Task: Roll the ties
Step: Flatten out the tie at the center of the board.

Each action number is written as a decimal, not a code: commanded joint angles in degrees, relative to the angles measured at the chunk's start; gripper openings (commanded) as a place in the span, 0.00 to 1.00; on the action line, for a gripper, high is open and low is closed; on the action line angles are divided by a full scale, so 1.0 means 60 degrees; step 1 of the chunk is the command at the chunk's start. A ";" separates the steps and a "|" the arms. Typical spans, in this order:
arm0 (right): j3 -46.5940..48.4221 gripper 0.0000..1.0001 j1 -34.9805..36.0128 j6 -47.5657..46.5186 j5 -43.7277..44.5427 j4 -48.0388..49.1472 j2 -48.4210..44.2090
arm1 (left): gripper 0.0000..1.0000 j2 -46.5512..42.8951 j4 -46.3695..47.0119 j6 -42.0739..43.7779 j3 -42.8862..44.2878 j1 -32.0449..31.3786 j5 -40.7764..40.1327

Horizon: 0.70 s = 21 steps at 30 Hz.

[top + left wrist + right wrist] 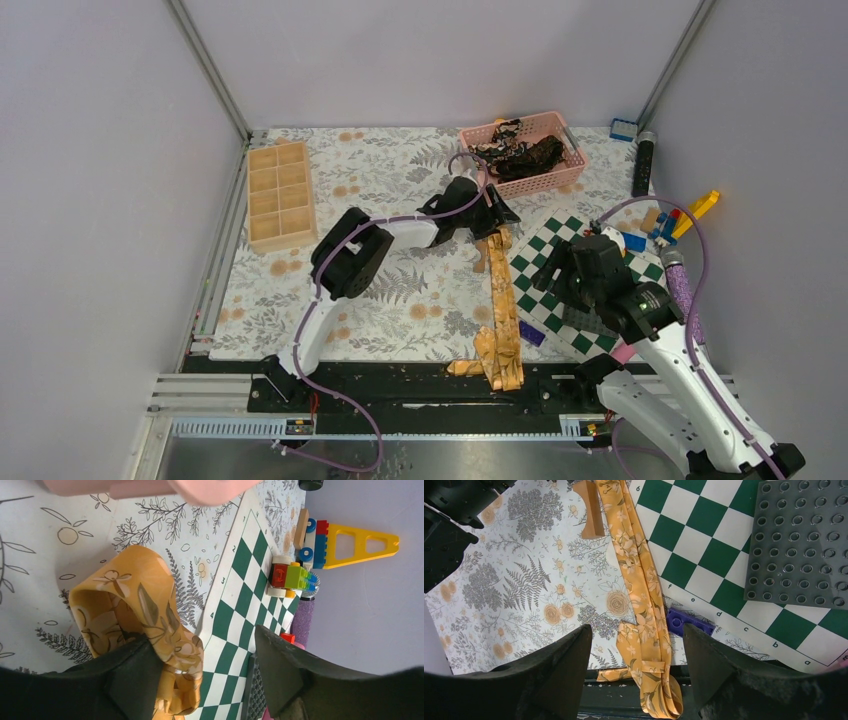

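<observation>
A golden-tan tie (503, 310) lies lengthwise along the left edge of the checkered board. Its near end is bunched in loose folds over the table's front edge (659, 690). Its far end (135, 595) is curled up and rests against the left finger of my left gripper (202, 645), whose jaws stand wide apart; from above, the left gripper (497, 215) is right at that end. My right gripper (638, 632) hovers open above the checkered board and touches nothing. Dark ties (520, 155) lie heaped in the pink basket (540, 185).
A green-and-white checkered board (704, 545) carries a grey studded plate (804, 540). A purple brick (689, 623) and a wooden block (591, 510) lie beside the tie. A wooden compartment box (280, 195) stands left, with toy bricks (680, 215) and a black cylinder (643, 165) at the right.
</observation>
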 commanded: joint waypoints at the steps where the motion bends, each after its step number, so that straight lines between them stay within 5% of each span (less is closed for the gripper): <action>1: 0.0088 0.74 -0.0052 0.0129 -0.0027 -0.0004 -0.0229 | 0.61 0.0132 0.0729 -0.0070 0.0461 -0.0051 0.0118; 13: 0.0235 0.73 -0.0052 0.0110 0.0337 -0.0181 -0.0822 | 0.41 -0.1005 0.2881 -0.0369 -0.0026 -0.0060 0.1065; 21: 0.0260 0.73 -0.0051 0.0094 0.0459 -0.0194 -0.1132 | 0.27 -0.1995 0.2715 -0.0182 -0.0131 -0.0050 0.1303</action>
